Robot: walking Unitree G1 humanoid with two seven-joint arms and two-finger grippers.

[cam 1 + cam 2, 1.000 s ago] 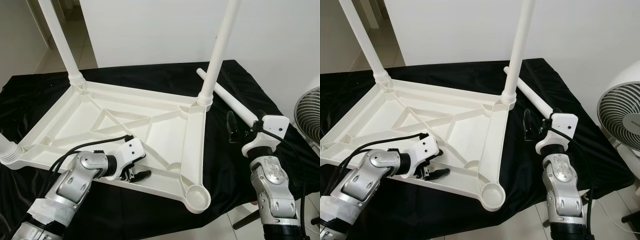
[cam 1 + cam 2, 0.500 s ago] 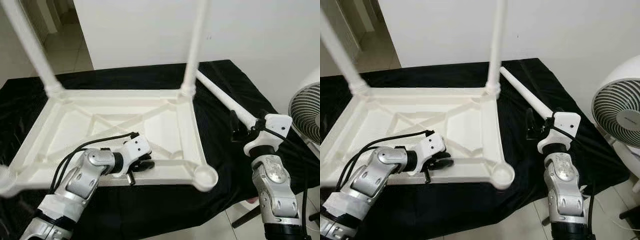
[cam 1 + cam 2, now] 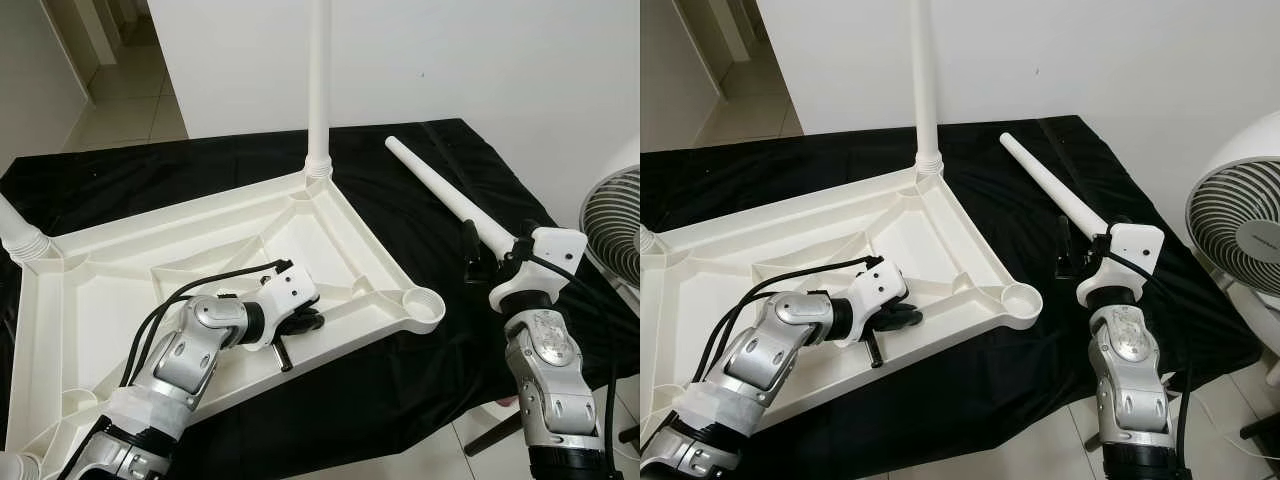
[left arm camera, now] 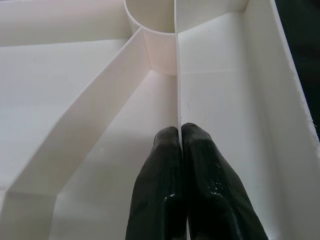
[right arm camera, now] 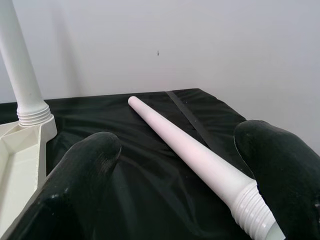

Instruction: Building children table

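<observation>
The left gripper [image 4: 181, 131] has its two black fingers [image 4: 162, 190] pressed together, pinching a thin upright rib inside the underside of the white table top [image 3: 200, 270]. That rib runs straight on to the empty round leg socket [image 3: 424, 300] at the corner nearest the right arm. The table top lies upside down on a black cloth [image 3: 400, 380], turned at an angle, with its socket corner pointing toward the right gripper. One white leg [image 3: 318, 90] stands upright in the far corner, and another fitted leg [image 3: 20, 235] shows at the corner on the robot's left.

The right gripper [image 5: 185, 165] has its fingers [image 5: 85, 170] spread apart, one on each side of the threaded end of a loose white leg [image 3: 445, 190]; whether they touch it cannot be told. This leg lies flat on the cloth, just beside the table top, its tapered tip pointing away toward the white wall [image 3: 500, 60]. A white fan [image 3: 1240, 220] stands off the cloth to the robot's right
</observation>
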